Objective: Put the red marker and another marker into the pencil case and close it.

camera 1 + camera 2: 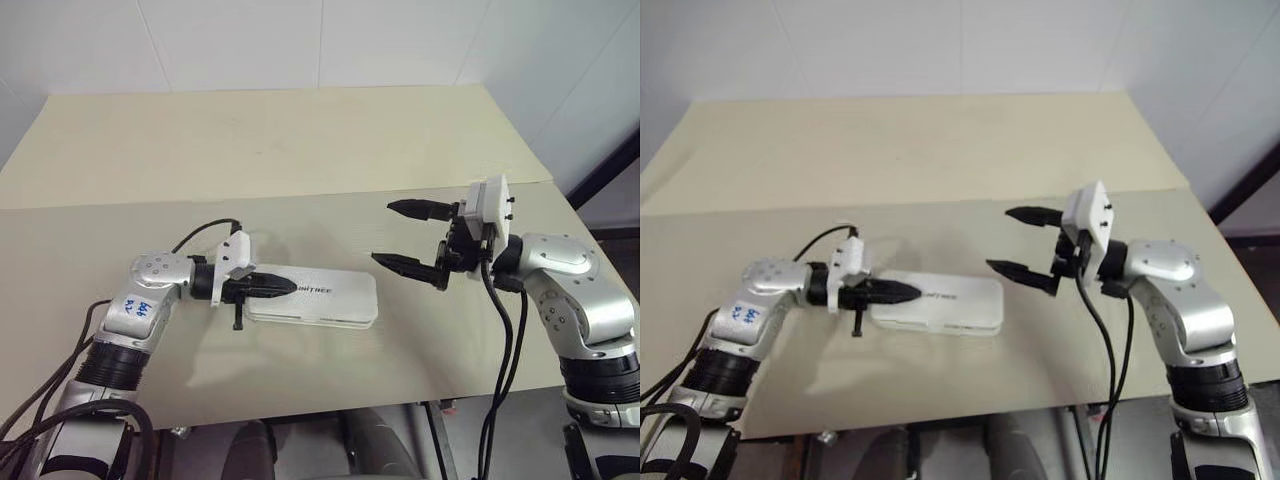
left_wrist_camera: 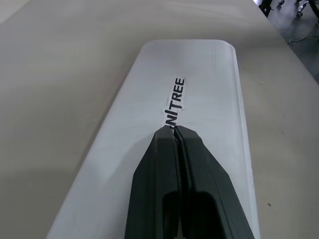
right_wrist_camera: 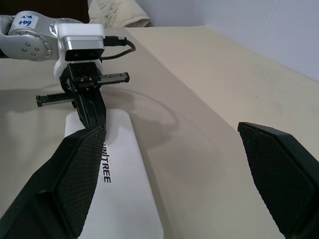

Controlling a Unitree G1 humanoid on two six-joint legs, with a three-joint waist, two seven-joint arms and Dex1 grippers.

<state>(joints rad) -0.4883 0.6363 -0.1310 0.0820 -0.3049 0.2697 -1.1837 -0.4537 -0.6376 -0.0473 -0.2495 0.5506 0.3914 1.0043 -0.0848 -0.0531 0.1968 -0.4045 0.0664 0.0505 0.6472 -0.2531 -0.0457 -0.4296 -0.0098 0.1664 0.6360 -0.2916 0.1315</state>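
Arms over the closed case

Pencil case (image 1: 318,297) lies flat and shut on the tan table (image 1: 280,150), lid up. The left gripper (image 1: 283,286) reaches in from the left side, tilted a little down, its two black fingers pressed together over the lid by the printed word. The right gripper (image 1: 405,236) hangs level in the air just right of the case, pointing left, fingers spread wide and holding nothing.

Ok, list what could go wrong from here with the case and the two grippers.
The shut left gripper sits over the lid of the pencil case; the pictures don't settle whether it touches. Pushing near that end might slide or tip the case rather than latch it.

The open right gripper hangs beside the case's far end; if the case slides that way, it could hit the lower finger.
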